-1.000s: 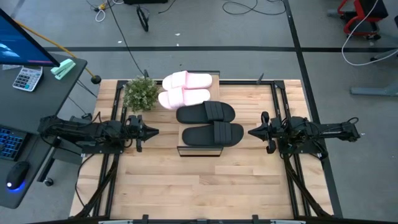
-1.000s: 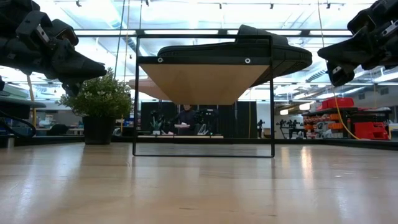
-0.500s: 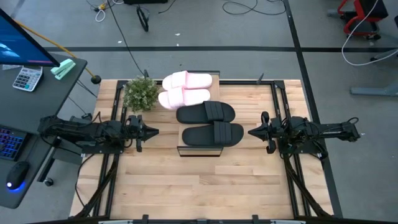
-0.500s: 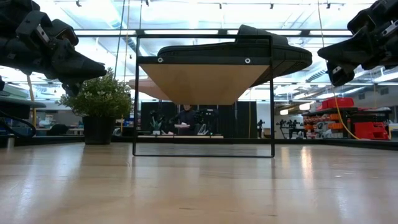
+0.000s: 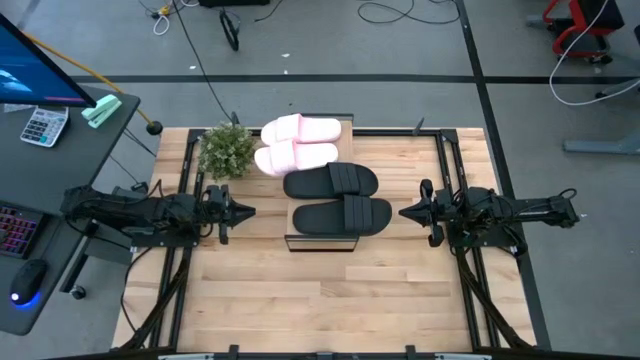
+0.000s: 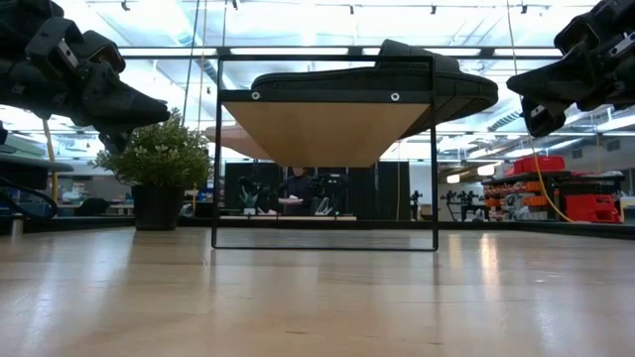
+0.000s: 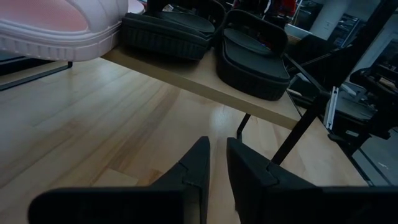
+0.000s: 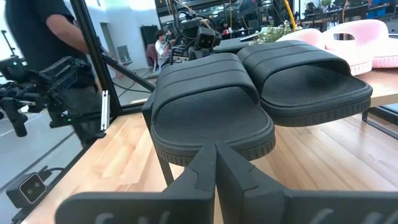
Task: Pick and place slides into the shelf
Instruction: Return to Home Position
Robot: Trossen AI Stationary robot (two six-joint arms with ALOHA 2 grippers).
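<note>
Four slides lie sole-down on the shelf at the table's middle. The two pale pink slides are at its far end, the two black slides at its near end. In the low view the plank's underside shows on its thin black frame. My left gripper hovers level left of the shelf, its fingers a narrow gap apart with nothing between them. My right gripper hovers level right of the shelf, shut and empty, facing the nearest black slide.
A potted plant stands at the far left beside the shelf. Bare wooden tabletop lies on the shelf's near side. A desk with a calculator stands off the table's left. A person stands beyond the table.
</note>
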